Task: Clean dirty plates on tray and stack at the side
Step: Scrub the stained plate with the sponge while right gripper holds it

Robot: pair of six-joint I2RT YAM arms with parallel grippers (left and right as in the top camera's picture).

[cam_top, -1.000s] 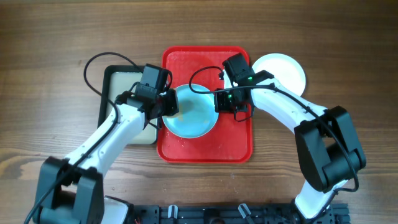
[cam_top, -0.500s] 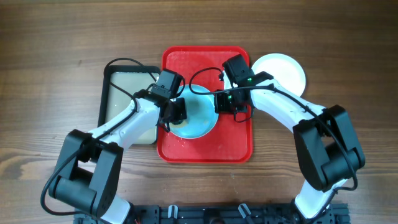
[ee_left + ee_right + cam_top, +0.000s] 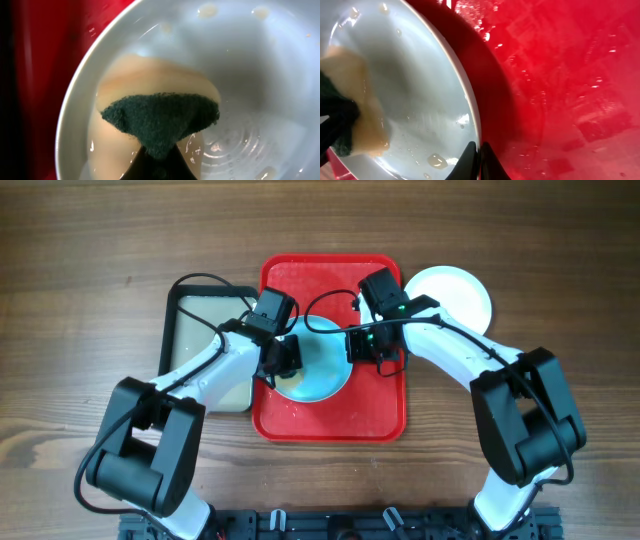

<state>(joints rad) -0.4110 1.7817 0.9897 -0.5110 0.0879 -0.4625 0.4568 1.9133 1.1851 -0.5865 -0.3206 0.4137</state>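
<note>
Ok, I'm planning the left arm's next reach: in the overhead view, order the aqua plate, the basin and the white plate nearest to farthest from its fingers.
1. The aqua plate: on the tray, directly under the left fingers and their sponge.
2. The basin: beside the tray, on its left.
3. The white plate: past the tray's right edge.
</note>
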